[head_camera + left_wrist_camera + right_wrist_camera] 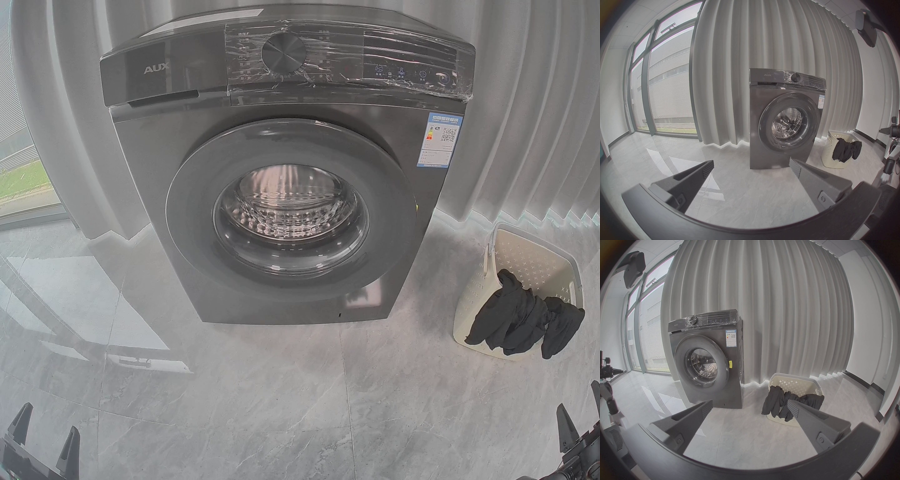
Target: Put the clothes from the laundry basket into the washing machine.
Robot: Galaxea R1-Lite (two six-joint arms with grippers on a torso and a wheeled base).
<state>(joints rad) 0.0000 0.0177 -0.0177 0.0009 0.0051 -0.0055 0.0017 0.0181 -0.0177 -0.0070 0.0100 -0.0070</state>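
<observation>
A grey front-loading washing machine point(284, 156) stands on the floor ahead, its round door point(290, 215) closed over a shiny drum. To its right sits a cream laundry basket point(537, 259) with black clothes point(522, 315) draped over its front rim. The washing machine point(784, 117), basket point(829, 147) and clothes point(847, 149) show past my left gripper point(751, 168), which is open and holds nothing. My right gripper point(750, 408) is open too, well short of the basket point(795, 385) and the clothes point(787, 402). In the head view the left gripper point(44, 431) and right gripper point(581, 409) sit low at the corners.
Pale pleated curtains point(531, 106) hang behind the machine and basket. A tall window point(667, 81) lies to the left. The glossy grey tiled floor point(300, 400) spreads wide between me and the machine.
</observation>
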